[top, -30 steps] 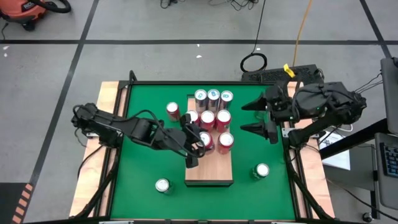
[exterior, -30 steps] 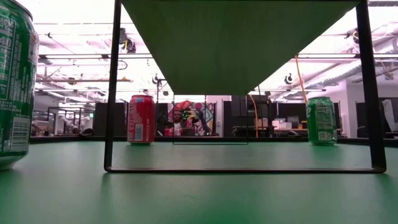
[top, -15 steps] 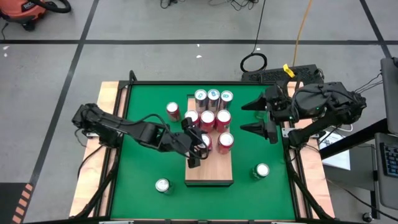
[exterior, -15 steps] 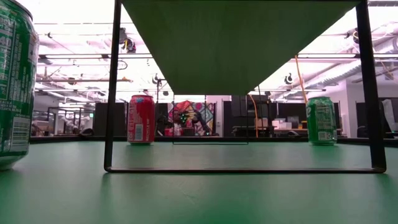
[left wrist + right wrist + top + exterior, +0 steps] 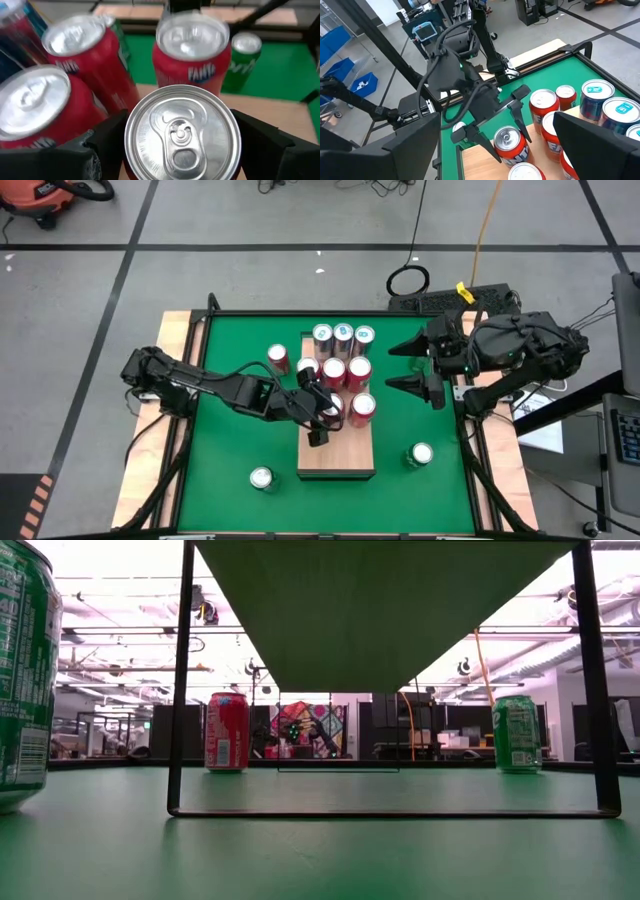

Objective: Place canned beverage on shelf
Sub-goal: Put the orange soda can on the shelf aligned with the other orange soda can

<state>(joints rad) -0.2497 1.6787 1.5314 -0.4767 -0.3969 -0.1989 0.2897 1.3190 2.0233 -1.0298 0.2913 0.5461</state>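
Left end effector (image 5: pixel 318 412): over the shelf's left edge, fingers (image 5: pixel 107 145) spread either side of a red can (image 5: pixel 182 132). In the left wrist view the can's silver lid fills the space between the two dark fingers, with a slim gap showing at each side; fingers apart, bracketing the can rather than clamped on it, as far as I can judge. In the right wrist view the same fingers straddle the can, which stands upright, long axis vertical, base on the wood.

Key relation: can sits directly between the left fingers, on the pale wooden shelf (image 5: pixel 340 458), in the left-hand place of the nearest occupied row. Beside it to the right, another red can (image 5: pixel 362 408). Beyond, a row of three red cans, then three cans at the far end, all with blue-marked lids.

Judgement: the placement looks done for this can; the coming move is a clean withdrawal, up or back towards the left arm's own side, without brushing the neighbours.

Off the shelf on the green tabletop (image 5: pixel 225 440): one red can (image 5: pixel 278 358) just left of the far end, two green cans (image 5: pixel 261 477) near the front, one each side. Shelf's near half bare.

Right end effector (image 5: pixel 412 367): fingers wide apart, empty, hanging near the tabletop's right edge, well apart from the shelf. Left arm clearly nearer.
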